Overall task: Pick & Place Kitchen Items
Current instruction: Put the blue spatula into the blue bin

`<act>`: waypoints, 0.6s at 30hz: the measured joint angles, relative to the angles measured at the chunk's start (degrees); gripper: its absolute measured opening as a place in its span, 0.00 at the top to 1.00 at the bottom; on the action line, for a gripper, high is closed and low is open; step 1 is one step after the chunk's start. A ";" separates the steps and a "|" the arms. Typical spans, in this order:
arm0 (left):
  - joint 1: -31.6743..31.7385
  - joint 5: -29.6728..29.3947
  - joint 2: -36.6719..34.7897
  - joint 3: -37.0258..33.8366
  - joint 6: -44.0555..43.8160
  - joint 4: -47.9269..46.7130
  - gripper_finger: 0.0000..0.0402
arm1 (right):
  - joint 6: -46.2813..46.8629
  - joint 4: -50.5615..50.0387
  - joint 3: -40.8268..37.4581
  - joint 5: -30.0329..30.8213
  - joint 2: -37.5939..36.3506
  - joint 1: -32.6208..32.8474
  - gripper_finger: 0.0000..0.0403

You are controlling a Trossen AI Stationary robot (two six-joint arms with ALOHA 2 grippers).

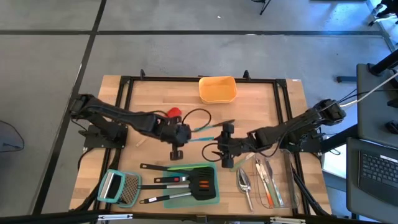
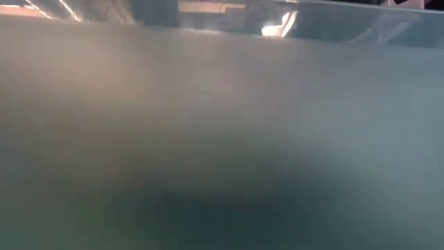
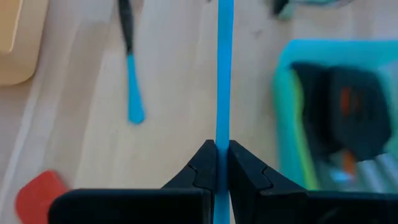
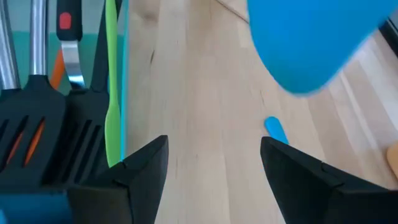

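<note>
Table [image 1: 155, 93]: light wood w/ black frame. Container [image 1: 217, 89]: orange. Tray [image 1: 210, 200]: teal. Turners [image 1: 202, 184]: black w/ orange slots. Slim spatula [image 3: 224, 74]: bright blue; 2nd spatula [image 4: 112, 81]: green. Spoons [image 1: 244, 180]: silver. Grater [image 1: 127, 188]: metal, light-blue handle

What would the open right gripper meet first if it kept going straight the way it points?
Probably the blue spatula head hanging just ahead of the right gripper, held out by the left gripper. Depth is unclear; it might pass under it over bare table.
</note>
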 joint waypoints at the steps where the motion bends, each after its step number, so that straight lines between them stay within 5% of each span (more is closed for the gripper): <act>1: -1.19 -0.77 0.05 0.89 -0.99 -0.43 0.97 | 0.05 0.00 0.00 -0.02 0.00 0.21 0.36; 18: -15.31 -9.99 1.89 3.61 -18.79 -1.84 0.97 | 4.20 1.91 0.04 -0.20 -3.45 -0.17 0.36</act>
